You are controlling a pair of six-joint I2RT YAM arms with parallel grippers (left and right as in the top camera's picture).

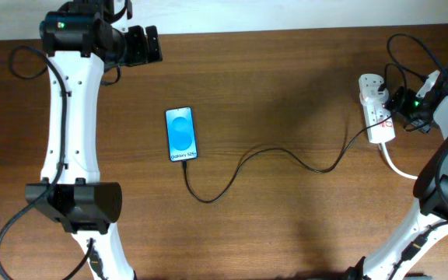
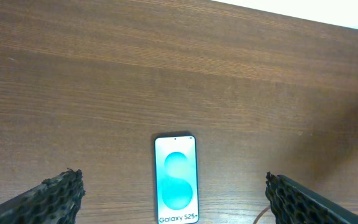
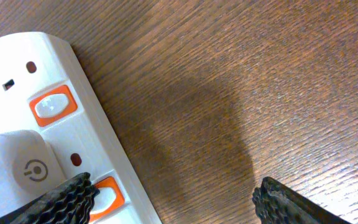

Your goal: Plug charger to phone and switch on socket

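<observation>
- Apparently the charger (image 1: 286, 154) tip meets the phone's (image 1: 181, 134) lower end, left of centre; plugging looks done.
- Socket (image 1: 376, 113) lies far right; switching on is the step in hand.
- Right gripper (image 3: 173, 190) spread wide, empty, one finger beside an orange switch (image 3: 107, 198); next needs a downward press.
- Left gripper (image 2: 174, 183) wide, empty, above the phone.

The charger (image 1: 282, 149) runs from the phone (image 1: 181, 134) (screen lit blue) toward the socket (image 1: 372, 93).

The whole desk (image 1: 286, 225) is seen from straight above. The phone (image 2: 176, 180) is viewed from high up by the left wrist, the socket (image 3: 89, 134) from very close by the right; both are shared with the overhead.
</observation>
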